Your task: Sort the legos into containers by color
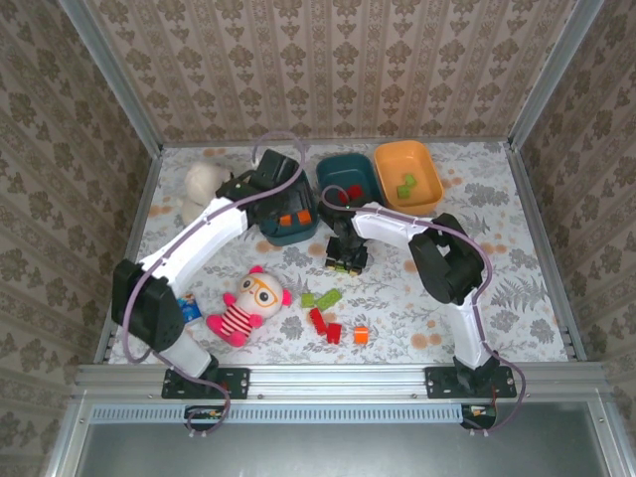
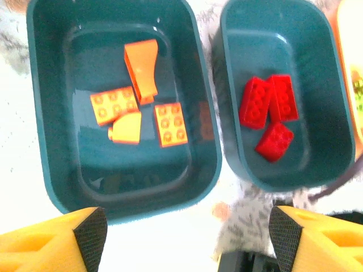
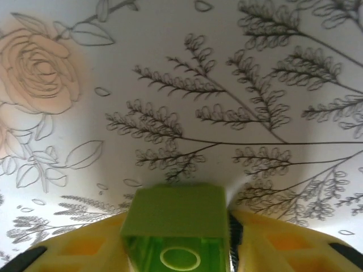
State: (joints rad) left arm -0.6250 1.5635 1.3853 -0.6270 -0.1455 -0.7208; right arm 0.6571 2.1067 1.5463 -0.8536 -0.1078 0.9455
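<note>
My left gripper hangs open just near of a dark teal bin, nothing between its fingers. That bin holds several orange legos. The second teal bin beside it holds three red legos. The orange bin at the back has lime green legos in it. My right gripper is low over the floral tablecloth, shut on a lime green lego. From above, the right gripper is in front of the teal bins. Loose legos lie near the front: green, red, orange.
A pink striped plush doll lies left of the loose bricks. A white plush dog sits at the back left, beside the left arm. Metal frame posts and wallpapered walls close in the table on three sides.
</note>
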